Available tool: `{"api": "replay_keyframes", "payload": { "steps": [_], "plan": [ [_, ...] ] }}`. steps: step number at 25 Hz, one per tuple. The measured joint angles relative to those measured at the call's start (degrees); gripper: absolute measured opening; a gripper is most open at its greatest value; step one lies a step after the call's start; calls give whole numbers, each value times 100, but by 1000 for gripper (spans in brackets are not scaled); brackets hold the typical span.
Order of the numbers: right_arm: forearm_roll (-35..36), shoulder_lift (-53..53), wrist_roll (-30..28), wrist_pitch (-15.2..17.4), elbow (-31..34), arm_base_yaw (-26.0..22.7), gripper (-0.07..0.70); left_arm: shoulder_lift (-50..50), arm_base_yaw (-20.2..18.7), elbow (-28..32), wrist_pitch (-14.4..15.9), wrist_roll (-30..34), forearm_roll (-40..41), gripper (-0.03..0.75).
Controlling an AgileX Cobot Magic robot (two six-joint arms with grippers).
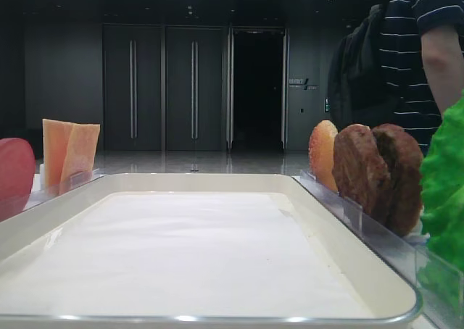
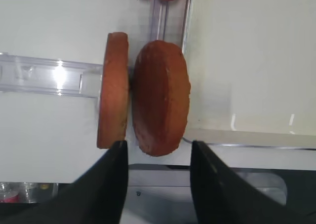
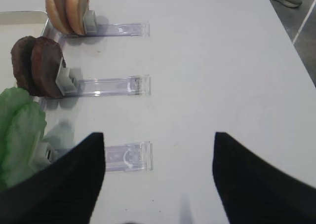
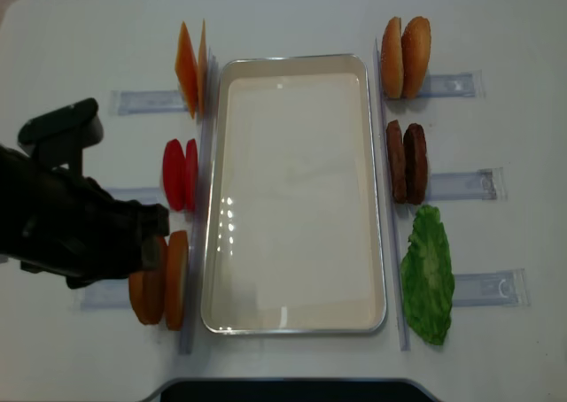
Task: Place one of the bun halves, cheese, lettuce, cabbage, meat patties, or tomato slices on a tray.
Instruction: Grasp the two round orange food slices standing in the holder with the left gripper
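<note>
**Inspector A:** We start at the left gripper (image 2: 158, 147). Its jaws stand apart, one either side of the lower edge of the nearer of the two bun halves (image 2: 160, 98). We see a sliver of gap at each finger, so we record it as released, not clenched.

**Inspector B:** Agreed. The buns stand on edge in a clear holder (image 2: 44, 76), which leaves both faces free for a side pinch. In our judgement that is why the jaws come in astride the disc.

**A:** Just beyond it lies the tray (image 2: 237, 135). Its raised rim is right beside the bun, so the bun must be lifted over the rim. The lining inside is bare, with room anywhere.

**B:** Further along that side we note the tomato slices (image 4: 182, 173) and the cheese (image 4: 190, 65), both close to the rim. A sideways swing could clip the tomato.

**A:** Across the tray stand more buns, the meat patties (image 4: 406, 163) and the lettuce (image 4: 427, 274). The right gripper (image 3: 158, 140) hangs spread wide over bare table (image 3: 222, 61), holding nothing and well clear.
</note>
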Motion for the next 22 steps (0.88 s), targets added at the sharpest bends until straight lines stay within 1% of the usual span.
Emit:
{"api": "replay_keyframes", "payload": {
  "steps": [4, 14, 16, 19, 22],
  "plan": [
    [0, 0, 0, 0, 0, 0, 475, 324, -290, -6, -35, -333, 206, 324],
    [0, 0, 0, 0, 0, 0, 475, 852, -327, -57, -384, -434, 306, 335],
    [0, 0, 0, 0, 0, 0, 475, 948, -341, -134, -426, -434, 341, 375],
    [0, 0, 0, 0, 0, 0, 475, 1058, -417, -245, -452, -439, 426, 456],
    [0, 0, 0, 0, 0, 0, 475, 1192, -416, -302, -478, -439, 442, 486]
  ]
}}
